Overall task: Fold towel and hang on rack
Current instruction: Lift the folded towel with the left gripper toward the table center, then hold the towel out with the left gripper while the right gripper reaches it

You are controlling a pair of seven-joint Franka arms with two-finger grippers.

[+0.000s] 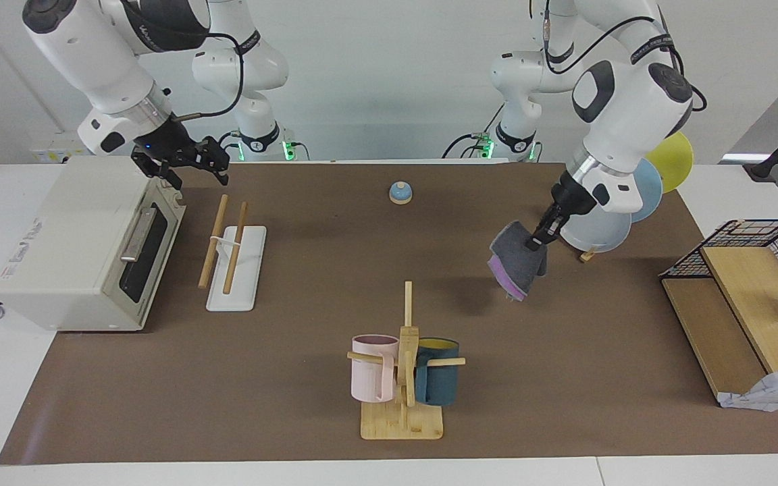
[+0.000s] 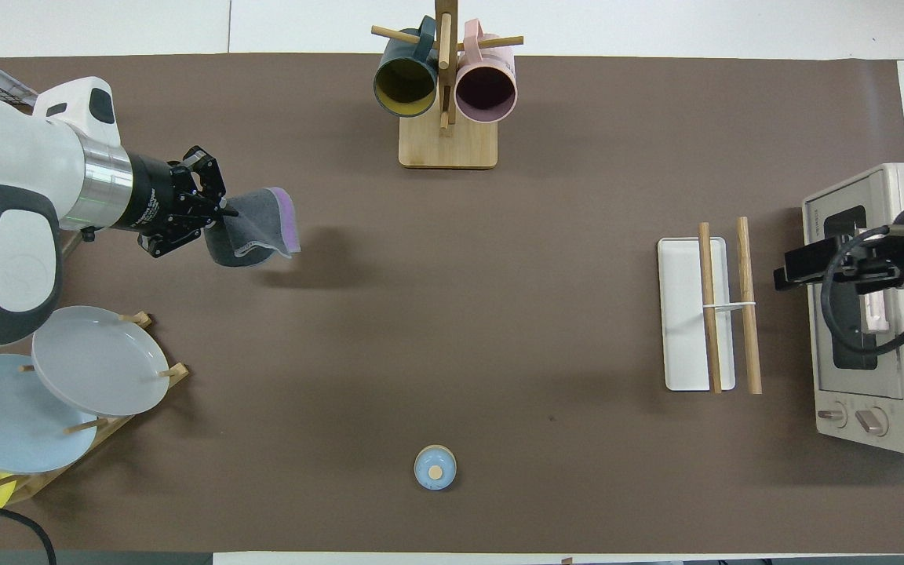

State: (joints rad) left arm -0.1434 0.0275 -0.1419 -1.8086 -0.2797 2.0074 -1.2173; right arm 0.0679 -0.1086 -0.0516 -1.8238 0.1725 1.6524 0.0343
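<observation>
My left gripper (image 1: 539, 239) is shut on the towel (image 1: 517, 266), which hangs bunched and doubled over, dark grey outside with a purple edge. It hangs in the air over the brown mat beside the plate stand. In the overhead view the left gripper (image 2: 220, 216) holds the towel (image 2: 260, 235) by one end. The rack (image 1: 234, 260) has two wooden rods on a white base. It lies at the right arm's end of the table, beside the toaster oven, and nothing hangs on it (image 2: 707, 314). My right gripper (image 1: 198, 177) (image 2: 793, 267) moves open and empty in the air between the rack and the oven.
A toaster oven (image 1: 78, 250) stands at the right arm's end. A mug tree (image 1: 406, 378) with a pink and a teal mug stands far from the robots. A plate stand (image 1: 622, 202), a small blue bell (image 1: 400, 193), a wire basket (image 1: 760, 250) and a pale cloth (image 1: 777, 391) are also here.
</observation>
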